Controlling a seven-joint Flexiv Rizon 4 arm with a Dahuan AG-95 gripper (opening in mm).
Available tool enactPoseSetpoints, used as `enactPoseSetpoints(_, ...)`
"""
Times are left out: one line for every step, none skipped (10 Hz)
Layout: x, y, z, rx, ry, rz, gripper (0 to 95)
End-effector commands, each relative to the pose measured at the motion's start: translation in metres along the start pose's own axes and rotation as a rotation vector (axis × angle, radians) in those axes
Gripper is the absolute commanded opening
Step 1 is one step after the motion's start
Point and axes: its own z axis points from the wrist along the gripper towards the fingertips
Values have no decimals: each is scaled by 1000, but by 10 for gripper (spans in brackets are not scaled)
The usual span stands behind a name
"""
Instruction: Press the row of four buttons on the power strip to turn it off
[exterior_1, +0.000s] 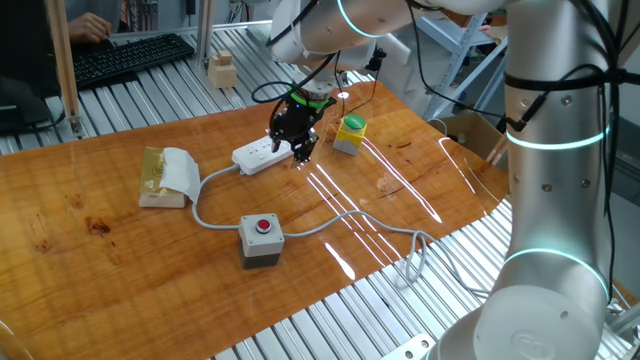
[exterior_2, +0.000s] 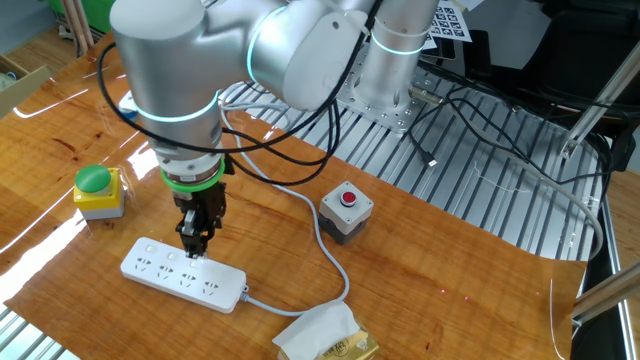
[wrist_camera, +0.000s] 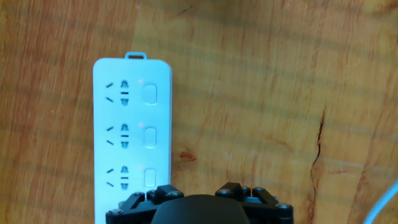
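The white power strip (exterior_1: 260, 154) lies flat on the wooden table, and its grey-white cable runs off toward the front. The hand view shows the power strip (wrist_camera: 132, 137) at the left, with three of the buttons (wrist_camera: 149, 135) in a line down its right side. The rest of the row is hidden under the hand. My gripper (exterior_2: 194, 243) points straight down, low over the button side of the power strip (exterior_2: 183, 275), around its middle. In the hand view the gripper (wrist_camera: 200, 198) fills the bottom edge, its left finger base over the strip's right edge. The hand view does not show the fingertips clearly.
A green-capped yellow button (exterior_1: 350, 132) stands just right of the strip. A grey box with a red round button (exterior_1: 262, 238) sits near the table's front, and a tissue pack (exterior_1: 168, 177) lies at the left. Cables (exterior_1: 400, 240) trail over the table's front edge.
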Motion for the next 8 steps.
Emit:
enactPoseSetpoints(-1, 0, -1, -7, -14, -1, 570)
enactPoseSetpoints(-2, 1, -1, -9, -15, -1, 570)
enactPoseSetpoints(-3, 3, -1, -10, -15, -1, 570)
enactPoseSetpoints(-4, 3, 1, -13, -16, 0, 570)
enactPoseSetpoints(-5, 4, 1, -14, -16, 1, 570)
enactPoseSetpoints(-5, 5, 2, -14, -15, 2, 570)
enactPoseSetpoints(-6, 5, 3, -15, -15, 5, 570)
enactPoseSetpoints(-6, 6, 3, -16, -15, 7, 570)
